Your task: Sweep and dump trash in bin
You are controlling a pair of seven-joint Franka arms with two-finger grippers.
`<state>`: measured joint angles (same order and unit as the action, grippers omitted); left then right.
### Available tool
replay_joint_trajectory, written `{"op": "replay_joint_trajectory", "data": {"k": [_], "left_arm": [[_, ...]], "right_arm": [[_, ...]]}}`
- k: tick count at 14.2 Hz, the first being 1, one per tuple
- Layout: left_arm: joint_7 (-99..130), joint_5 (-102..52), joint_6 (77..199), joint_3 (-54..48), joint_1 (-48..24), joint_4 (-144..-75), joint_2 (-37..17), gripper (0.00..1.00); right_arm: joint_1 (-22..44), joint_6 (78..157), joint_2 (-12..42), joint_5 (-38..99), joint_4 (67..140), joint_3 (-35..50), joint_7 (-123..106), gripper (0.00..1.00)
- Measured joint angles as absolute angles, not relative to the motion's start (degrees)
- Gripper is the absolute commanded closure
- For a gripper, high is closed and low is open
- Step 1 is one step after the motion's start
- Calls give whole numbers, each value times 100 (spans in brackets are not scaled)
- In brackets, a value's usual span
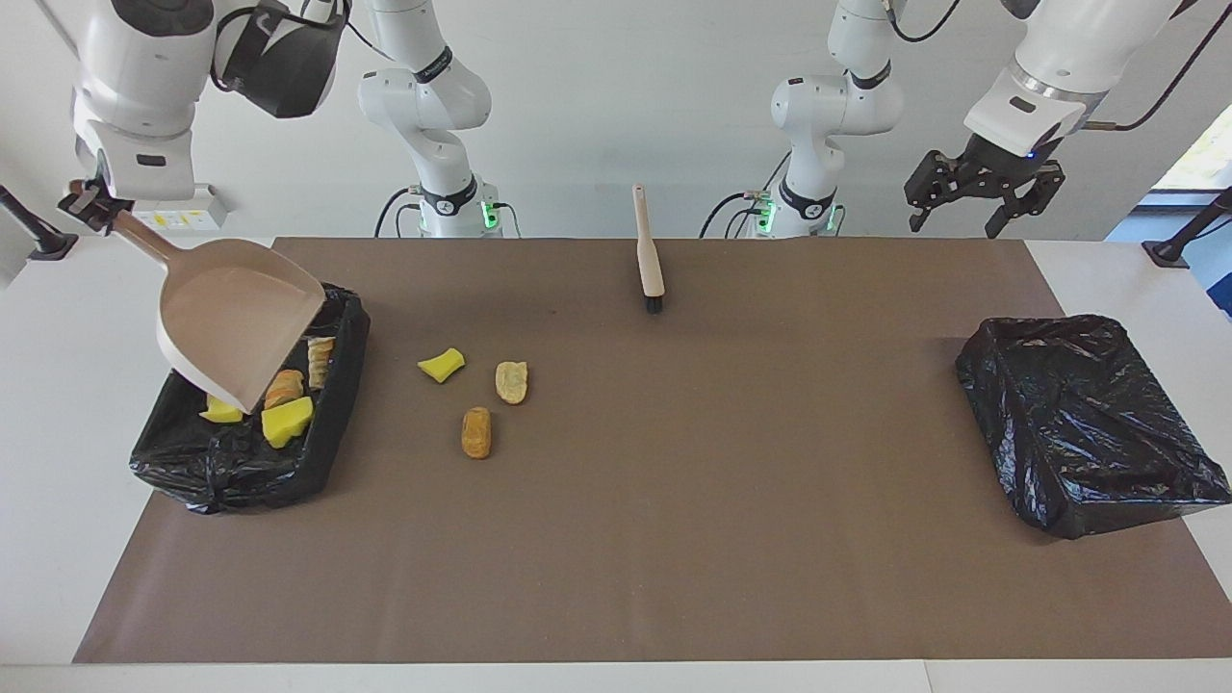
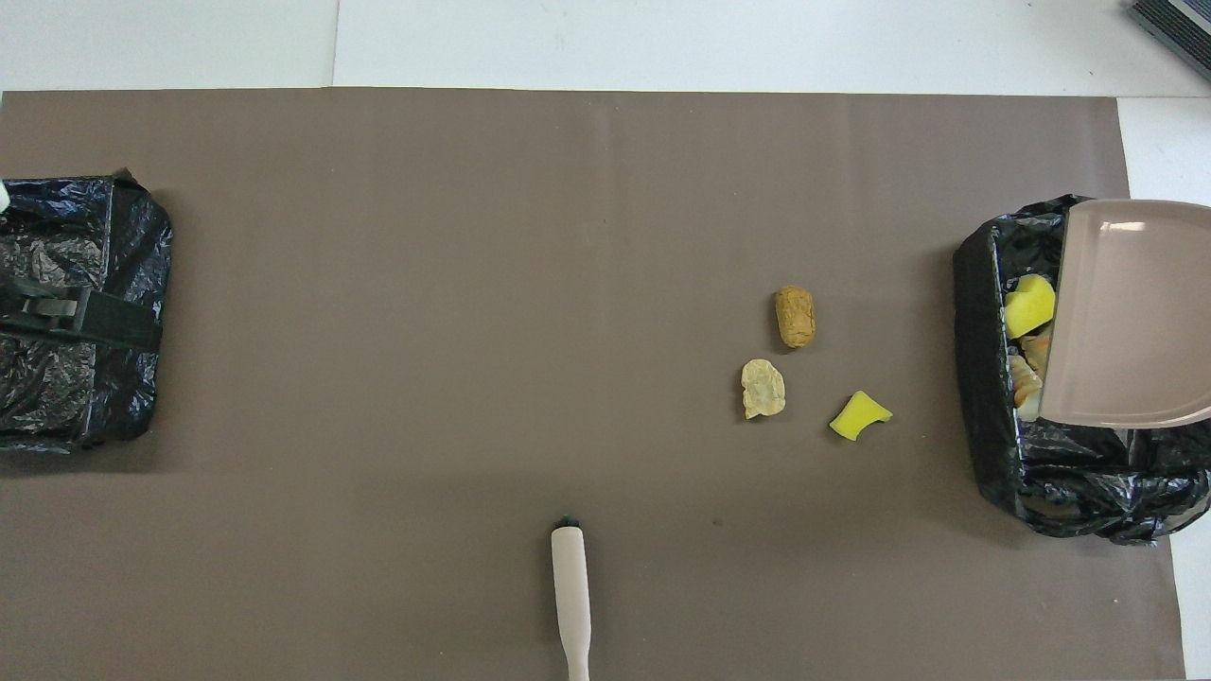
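Observation:
My right gripper (image 1: 89, 204) is shut on the handle of the beige dustpan (image 1: 241, 322), which is tilted mouth-down over the black-lined bin (image 1: 173, 467) at the right arm's end. Several scraps lie in that bin, among them a yellow sponge chunk (image 1: 287, 420) and a tan bread piece (image 1: 284, 387). Three scraps lie on the brown mat beside the bin: a yellow sponge chunk (image 1: 441, 365), a pale bread piece (image 1: 511, 381) and a tan-orange piece (image 1: 475, 432). The dustpan (image 2: 1126, 312) hides part of the bin (image 2: 984, 378) in the overhead view. My left gripper (image 1: 962, 217) is open and empty, raised over the left arm's end.
A beige brush (image 1: 650, 252) with dark bristles lies on the mat near the robots, midway between the arms; it also shows in the overhead view (image 2: 571, 596). A second black-lined bin (image 1: 1088, 423) stands at the left arm's end.

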<state>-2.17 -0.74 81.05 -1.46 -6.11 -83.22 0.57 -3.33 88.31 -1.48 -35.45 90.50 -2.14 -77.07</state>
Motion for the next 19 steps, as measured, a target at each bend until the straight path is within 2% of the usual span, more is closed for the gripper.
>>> {"op": "replay_joint_trajectory", "data": {"k": [4,9,16,19], "left_arm": [[-218,-74,8106,-146,-611,-8322,57,0],[-218,-74,8106,-149,-611,-8322,57,0],[-218,-74,8106,-152,-611,-8322,57,0],[-218,-74,8106,-152,-611,-8322,57,0]], "right_arm": [[-280,8583,-340,-2314,9056,256,-5637,100],[62,8626,-236,-1318,9305,1232,-2394,100],[1352,10157,977,-804,9434,1294,935,100],[1605,10631,1387,-11,9425,1293,1549,100]]}}
